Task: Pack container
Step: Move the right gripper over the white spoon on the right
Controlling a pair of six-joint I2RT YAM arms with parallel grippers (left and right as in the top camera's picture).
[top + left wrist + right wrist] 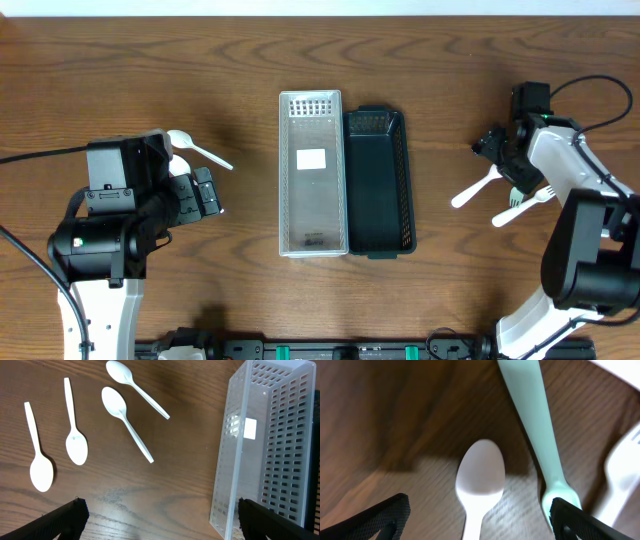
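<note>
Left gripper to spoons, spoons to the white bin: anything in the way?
Nothing visible. In the left wrist view the four spoons lie on the table ahead of the open left gripper, with only bare wood between them and the open-topped white bin.

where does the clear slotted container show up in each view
Overhead: the clear slotted container stands at centre, just left of the dark basket.
Left wrist: it fills the right side, seen at a slant.
Right wrist: not in it.
Shared landmark: the white label on its floor, also seen in the left wrist view.
</note>
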